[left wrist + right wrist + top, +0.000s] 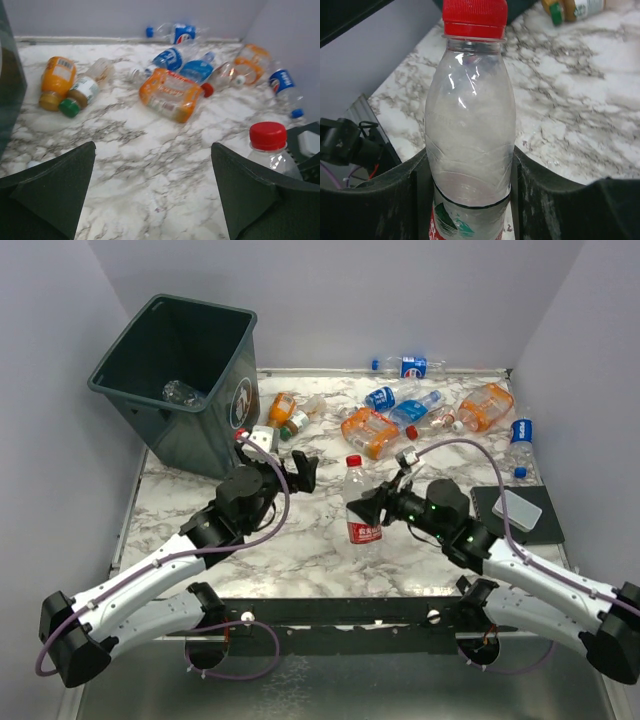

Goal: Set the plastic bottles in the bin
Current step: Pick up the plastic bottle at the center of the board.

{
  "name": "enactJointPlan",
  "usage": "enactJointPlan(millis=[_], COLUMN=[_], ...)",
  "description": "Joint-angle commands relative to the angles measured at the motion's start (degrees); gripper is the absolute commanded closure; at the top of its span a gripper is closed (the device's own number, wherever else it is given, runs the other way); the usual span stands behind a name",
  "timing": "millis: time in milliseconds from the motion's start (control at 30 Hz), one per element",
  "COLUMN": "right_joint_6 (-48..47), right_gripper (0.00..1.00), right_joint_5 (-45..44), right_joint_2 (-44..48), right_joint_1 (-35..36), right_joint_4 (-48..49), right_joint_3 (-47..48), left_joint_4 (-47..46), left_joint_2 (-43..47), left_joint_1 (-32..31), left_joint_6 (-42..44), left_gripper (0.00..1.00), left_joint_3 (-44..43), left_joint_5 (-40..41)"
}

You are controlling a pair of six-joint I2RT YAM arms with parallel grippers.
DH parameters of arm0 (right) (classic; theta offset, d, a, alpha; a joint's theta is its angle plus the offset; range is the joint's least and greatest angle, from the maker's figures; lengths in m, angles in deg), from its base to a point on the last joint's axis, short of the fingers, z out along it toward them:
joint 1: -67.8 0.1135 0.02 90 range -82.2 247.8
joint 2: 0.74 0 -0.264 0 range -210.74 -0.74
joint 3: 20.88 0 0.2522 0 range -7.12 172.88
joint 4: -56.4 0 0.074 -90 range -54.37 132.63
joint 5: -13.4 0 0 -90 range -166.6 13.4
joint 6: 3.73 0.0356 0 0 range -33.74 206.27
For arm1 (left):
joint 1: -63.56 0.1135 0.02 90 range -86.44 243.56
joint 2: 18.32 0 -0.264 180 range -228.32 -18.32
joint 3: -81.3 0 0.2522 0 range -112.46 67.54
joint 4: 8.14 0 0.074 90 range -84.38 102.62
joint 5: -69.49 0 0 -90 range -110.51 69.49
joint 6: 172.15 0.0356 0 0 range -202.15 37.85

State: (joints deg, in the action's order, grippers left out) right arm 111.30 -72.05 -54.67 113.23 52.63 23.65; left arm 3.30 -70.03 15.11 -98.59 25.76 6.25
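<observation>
Red-capped bottle (470, 115), per right wrist view, fills right gripper (470, 152); left gripper (152, 147) wide.

Plain pale walls (350, 300) enclose a white marble-patterned tabletop (310, 550) under even light.

One bin (195, 440) up there, one clear bottle (181, 392) inside it; one red-capped bottle (362, 502) held upright, nine more bottles (370, 432) lying flat, three of them orange.
</observation>
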Motion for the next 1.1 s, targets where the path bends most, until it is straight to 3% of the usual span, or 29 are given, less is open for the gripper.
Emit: enactJointPlan(millis=[0,267,500,733,867,1067], right_joint_6=[-7.7,-7.5,-8.3,-8.7,-8.1,-8.2], right_gripper=[0.5,0.5,0.51,0.51,0.51,0.48], right_joint_5=[8.3,12.2,11.3,9.2,8.7,8.5], right_joint_2=[6.5,10.6,12.4,13.9,14.1,14.2], right_joint_1=[0.3,0.3,0.3,0.3,0.3,0.3], right_joint_4=[7.2,10.1,9.9,8.5,8.5,7.1], right_joint_3=[-3.4,-5.1,-5.6,-5.7,-6.0,-5.5], left_joint_4=[-10.4,-13.2,-13.6,-11.6,-11.5,-10.9], left_joint_2=[1.5,-9.1,-16.3,-18.2,-17.8,-17.5], left_joint_1=[0.0,0.1,0.0,-0.1,0.0,0.0], left_joint_6=[-6.2,-12.5,-17.6,-18.5,-18.3,-17.5], left_gripper=[0.01,0.01,0.02,0.22,0.46,0.69], left_joint_3=[-3.5,-13.8,-16.4,-15.6,-15.3,-14.9], left_joint_5=[-12.1,-41.5,-50.9,-51.1,-50.6,-49.9])
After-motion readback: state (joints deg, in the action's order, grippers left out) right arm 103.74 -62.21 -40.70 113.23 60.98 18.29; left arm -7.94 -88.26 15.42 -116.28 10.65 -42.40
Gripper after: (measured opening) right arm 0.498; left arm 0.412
